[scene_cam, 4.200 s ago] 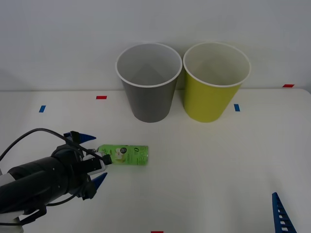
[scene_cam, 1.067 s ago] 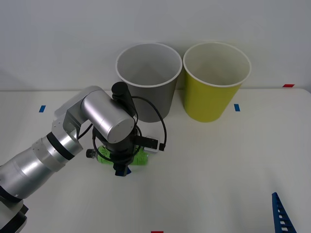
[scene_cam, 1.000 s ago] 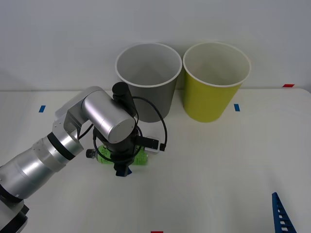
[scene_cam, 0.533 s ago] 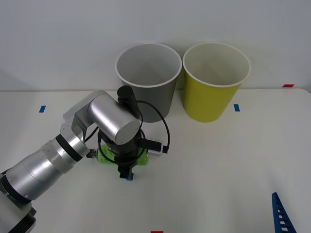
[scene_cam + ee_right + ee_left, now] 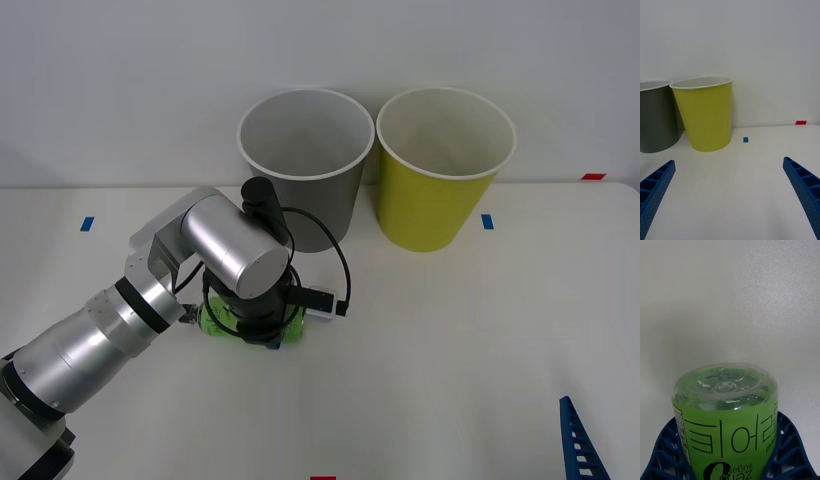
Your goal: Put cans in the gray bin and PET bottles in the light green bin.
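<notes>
The PET bottle [image 5: 213, 322] lies on its side on the white table, bright green, mostly covered by my left arm. My left gripper [image 5: 256, 336] points down over it. In the left wrist view the blue fingers [image 5: 792, 450] hug both sides of the PET bottle [image 5: 726, 416], whose clear base faces outward. The gray bin [image 5: 305, 205] and the light green bin [image 5: 437, 205] stand upright side by side behind it, both open at the top. My right gripper [image 5: 728, 161] hovers open low at the near right, facing the light green bin [image 5: 707, 116] and the gray bin [image 5: 655, 120].
Small blue tape marks [image 5: 487, 221] and red tape marks [image 5: 208, 200] dot the table. A plain wall rises right behind the bins. A black cable [image 5: 335, 270] loops off my left wrist toward the gray bin. One blue finger of my right gripper [image 5: 577, 440] pokes up at the near right corner.
My left arm swung in from the near left over the bottle. In the last half second the gripper closed around it, and the blue fingertip below the wrist is now nearly hidden.
</notes>
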